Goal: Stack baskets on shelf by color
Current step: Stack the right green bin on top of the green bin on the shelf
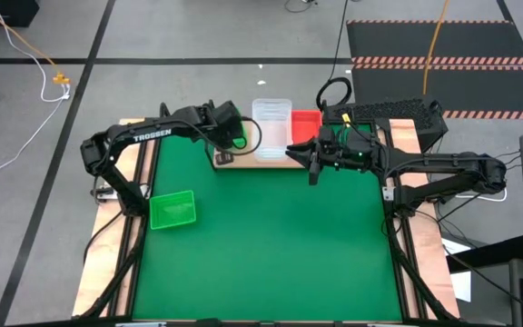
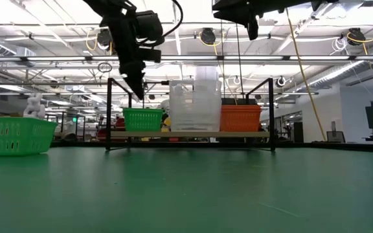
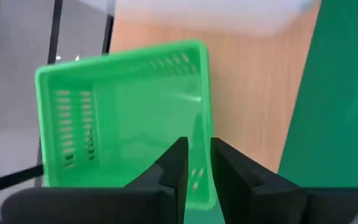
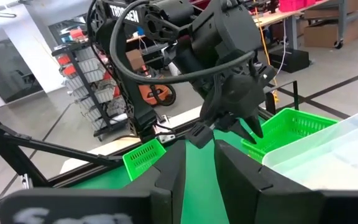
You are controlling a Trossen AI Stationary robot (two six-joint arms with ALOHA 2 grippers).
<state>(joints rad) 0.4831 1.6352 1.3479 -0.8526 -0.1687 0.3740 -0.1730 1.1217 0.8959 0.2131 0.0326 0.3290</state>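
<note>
One green basket [image 3: 123, 118] stands by its bottom on the left end of the shelf's wooden board [image 3: 253, 93]. My left gripper [image 2: 138, 90] hangs just above it, pointing steeply down, open by a narrow gap with nothing between its fingers. The fingers are over the basket's wall nearest the open green mat. A stack of clear baskets [image 1: 272, 127] fills the shelf's middle, and a red basket [image 1: 305, 122] stands at its right end. A second green basket [image 1: 172, 210] rests on the green mat at the left. My right gripper [image 1: 313, 173] hovers level in front of the red basket, narrowly open and empty.
The shelf's black wire frame [image 2: 109, 110] rises at both ends of the board. The green mat [image 1: 271, 245] lies bare in the middle and toward the near edge. A black case [image 1: 398, 113] sits behind the shelf's right end.
</note>
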